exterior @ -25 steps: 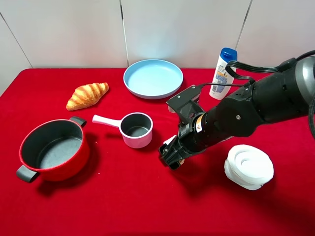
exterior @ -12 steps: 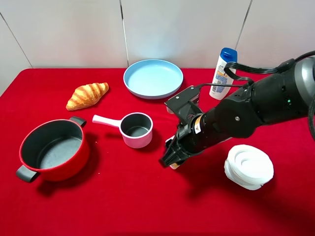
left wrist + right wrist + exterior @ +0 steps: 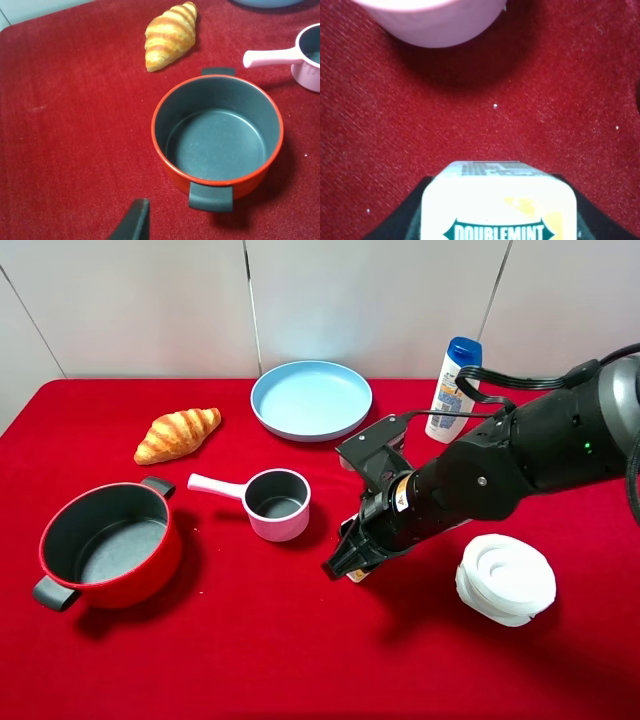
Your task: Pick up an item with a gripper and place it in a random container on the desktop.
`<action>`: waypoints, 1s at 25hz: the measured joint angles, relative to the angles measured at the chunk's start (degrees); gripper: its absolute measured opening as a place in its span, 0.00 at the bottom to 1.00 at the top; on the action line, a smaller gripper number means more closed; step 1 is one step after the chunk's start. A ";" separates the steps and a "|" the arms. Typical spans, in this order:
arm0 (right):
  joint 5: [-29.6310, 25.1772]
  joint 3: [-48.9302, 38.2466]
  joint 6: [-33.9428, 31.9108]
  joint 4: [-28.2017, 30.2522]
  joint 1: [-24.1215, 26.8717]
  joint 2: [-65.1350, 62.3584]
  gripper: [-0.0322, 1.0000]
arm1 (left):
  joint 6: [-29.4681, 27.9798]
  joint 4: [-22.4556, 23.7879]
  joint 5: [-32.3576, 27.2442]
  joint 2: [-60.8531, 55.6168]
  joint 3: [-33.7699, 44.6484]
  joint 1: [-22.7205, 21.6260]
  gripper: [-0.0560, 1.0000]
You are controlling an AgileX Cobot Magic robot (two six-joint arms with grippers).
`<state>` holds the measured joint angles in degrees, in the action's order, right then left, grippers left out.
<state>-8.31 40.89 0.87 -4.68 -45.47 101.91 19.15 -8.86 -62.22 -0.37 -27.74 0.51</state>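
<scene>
Plainly, "DOUBLEMINT" on the carton [image 3: 499, 200].

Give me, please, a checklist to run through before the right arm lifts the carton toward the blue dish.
1. Carton between the fingers of the right gripper, both sides touched: ok.
2. Carton off the red cloth: cannot tell.
3. Gap to the pink saucepan: ok.
4. Blue dish empty: ok.
5. Way to the dish free of the shampoo bottle: ok.
</scene>
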 joint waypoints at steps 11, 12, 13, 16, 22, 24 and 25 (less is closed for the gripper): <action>-2.01 0.00 -0.05 -0.43 0.00 -1.16 0.36 | 0.00 0.00 0.00 0.00 0.00 0.00 0.99; -2.43 0.00 -0.05 -0.43 0.00 -1.77 0.36 | 0.00 0.00 0.00 0.00 0.00 0.00 0.99; -2.79 0.00 -0.05 -0.43 0.00 -2.42 0.36 | 0.00 0.00 0.00 0.00 0.00 0.00 0.99; -3.46 0.00 -0.05 -0.47 0.00 -4.18 0.36 | 0.00 0.00 0.00 0.00 0.00 0.00 0.99; -11.40 4.04 -0.05 -0.47 0.00 -6.16 0.36 | 0.00 0.00 0.00 0.00 0.00 0.00 0.99; -14.73 6.72 0.09 -0.56 0.00 -6.16 0.36 | 0.00 0.00 0.00 0.00 0.00 0.00 0.99; -16.34 8.13 0.36 -0.61 0.00 -6.16 0.36 | 0.00 0.00 0.00 0.00 0.00 0.00 0.99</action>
<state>-24.65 49.02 1.24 -5.29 -45.47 95.75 19.15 -8.86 -62.22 -0.37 -27.74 0.51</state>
